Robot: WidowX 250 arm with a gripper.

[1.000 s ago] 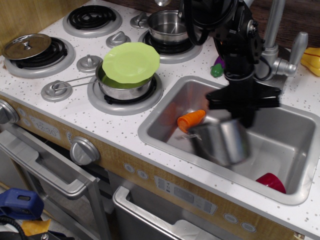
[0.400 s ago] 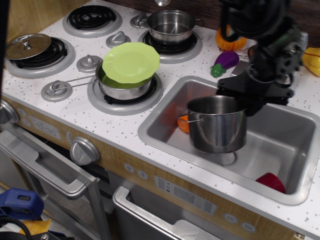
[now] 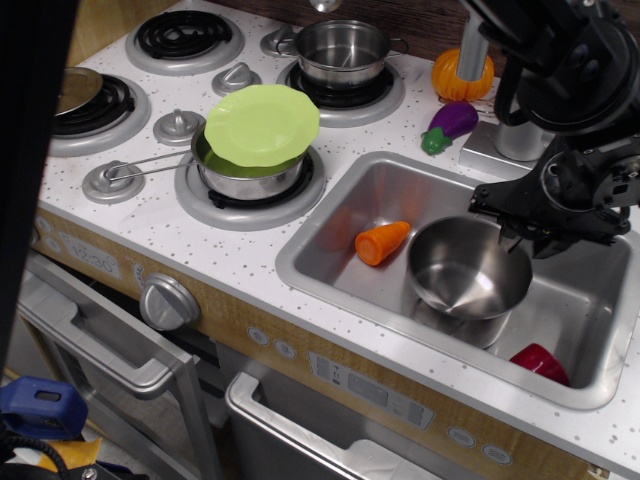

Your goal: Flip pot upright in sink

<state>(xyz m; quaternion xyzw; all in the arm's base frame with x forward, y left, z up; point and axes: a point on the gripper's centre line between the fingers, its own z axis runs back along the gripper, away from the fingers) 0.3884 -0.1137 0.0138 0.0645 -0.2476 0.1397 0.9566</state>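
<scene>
Polished steel shows inside the pot [image 3: 468, 272], which is seen mouth-up in the sink [image 3: 330, 215], near the middle of the basin, with an orange carrot [image 3: 382, 241] just to its left and a red item [image 3: 541, 362] by the front right corner. The gripper [image 3: 540, 232] is held at the pot's far right rim, but whether it is clamped on that rim or parted cannot be told. The pot should be judged settled flat before the gripper leaves, and the jaws should be lifted straight up so the rim is not dragged or tipped.
</scene>
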